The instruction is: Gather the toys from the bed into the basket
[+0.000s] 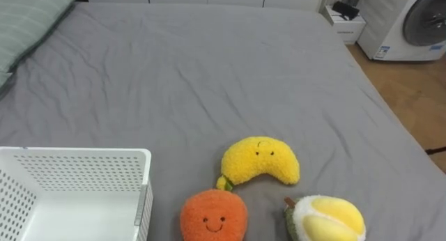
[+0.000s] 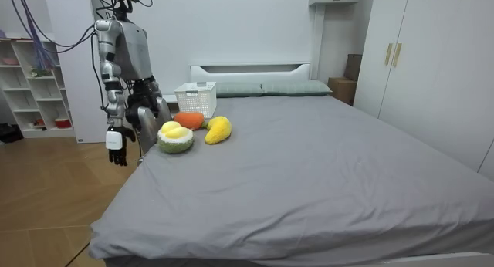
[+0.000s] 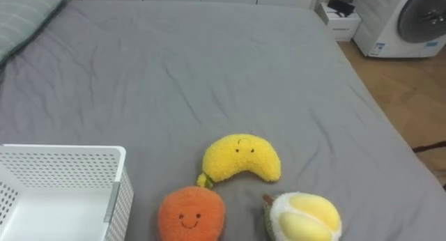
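Note:
Three plush toys lie on the grey bed (image 1: 209, 74) near its front edge: a yellow banana (image 1: 259, 161), an orange (image 1: 213, 214) and a green-and-yellow durian (image 1: 326, 219). A white perforated basket (image 1: 77, 161) stands on the bed to their left and looks empty. In the room view I stand at the bedside by the durian (image 2: 175, 137), with the orange (image 2: 189, 119), the banana (image 2: 218, 130) and the basket (image 2: 194, 93) beyond it. My right hand (image 2: 116, 140) hangs at my side with relaxed fingers and holds nothing. My left hand (image 2: 160, 110) is low at the bed's edge behind the durian.
A striped pillow (image 1: 28, 21) lies at the bed's far left. Past the bed's right side are wooden floor (image 1: 411, 95), a washing machine (image 1: 411, 21) and a small white stand (image 1: 345, 21). A shelf unit (image 2: 31, 89) stands behind me, and wardrobes (image 2: 417, 74) line the far wall.

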Robot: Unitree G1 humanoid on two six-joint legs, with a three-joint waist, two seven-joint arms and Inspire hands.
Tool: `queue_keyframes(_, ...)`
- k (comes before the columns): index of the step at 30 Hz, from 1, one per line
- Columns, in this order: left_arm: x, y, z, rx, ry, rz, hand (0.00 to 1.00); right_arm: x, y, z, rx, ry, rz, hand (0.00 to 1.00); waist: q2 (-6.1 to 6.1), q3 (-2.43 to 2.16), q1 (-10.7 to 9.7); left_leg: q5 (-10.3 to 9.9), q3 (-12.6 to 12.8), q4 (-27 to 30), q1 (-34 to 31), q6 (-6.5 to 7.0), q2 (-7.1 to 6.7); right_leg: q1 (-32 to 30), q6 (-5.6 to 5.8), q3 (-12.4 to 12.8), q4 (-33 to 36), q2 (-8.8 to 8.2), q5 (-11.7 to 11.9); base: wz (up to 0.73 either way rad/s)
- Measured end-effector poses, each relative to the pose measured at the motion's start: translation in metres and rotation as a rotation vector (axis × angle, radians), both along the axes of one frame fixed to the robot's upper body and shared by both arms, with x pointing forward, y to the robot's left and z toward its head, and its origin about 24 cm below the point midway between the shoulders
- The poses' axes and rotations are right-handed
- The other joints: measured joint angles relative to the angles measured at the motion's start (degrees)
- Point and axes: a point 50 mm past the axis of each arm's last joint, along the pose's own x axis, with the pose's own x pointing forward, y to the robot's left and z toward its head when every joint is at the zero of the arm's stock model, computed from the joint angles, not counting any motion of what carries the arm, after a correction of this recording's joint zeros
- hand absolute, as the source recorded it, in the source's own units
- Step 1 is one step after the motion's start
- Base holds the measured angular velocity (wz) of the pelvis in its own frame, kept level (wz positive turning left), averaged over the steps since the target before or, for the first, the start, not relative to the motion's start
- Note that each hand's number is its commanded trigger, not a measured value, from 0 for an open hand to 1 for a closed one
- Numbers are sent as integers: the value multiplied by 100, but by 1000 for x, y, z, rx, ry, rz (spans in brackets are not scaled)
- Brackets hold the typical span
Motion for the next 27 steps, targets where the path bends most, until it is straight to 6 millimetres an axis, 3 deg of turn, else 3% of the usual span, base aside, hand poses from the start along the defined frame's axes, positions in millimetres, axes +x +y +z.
queue_keyframes(5, -3, 14, 5, 45, -6, 24, 0, -3, -24, 7, -106, -60, -158, 0, -108, 2, -21, 1, 17, -1, 56, 0, 1, 17, -4, 4, 8, -10, 7, -2)
queue_keyframes(9, 2, 25, 9, 69, -27, 11, 0, 16, -49, 17, -199, -148, -173, 0, -198, 7, -33, 2, 37, -2, 41, 0, -1, 9, -5, 12, 24, -11, 10, -6)
queue_keyframes(13, 9, 27, 9, 77, -49, -8, 0, 62, -72, 32, -327, -312, -128, 0, -293, 24, -37, -1, 97, -1, 18, 1, 6, -43, 4, 153, 17, 3, 23, -9)
queue_keyframes(17, 15, 28, 10, 90, -72, -17, 0, 114, -87, 61, -462, -532, -52, 0, -284, 19, -33, 19, 151, -1, -79, 3, 8, -185, 1, 178, 28, 29, 69, -8)
queue_keyframes(23, 22, 27, 10, 95, -106, -35, 0, 180, -88, 124, -608, -894, 77, 0, -285, 32, -36, 34, 174, -24, -135, 0, 15, -215, -4, 153, 42, 29, 78, 2)
queue_keyframes(27, 23, 25, 9, 92, -110, -48, 0, 201, -83, 153, -689, -1031, 150, 0, -267, 42, 22, 34, 165, -24, -134, 0, 17, -213, -4, 144, 40, 28, 78, 0)
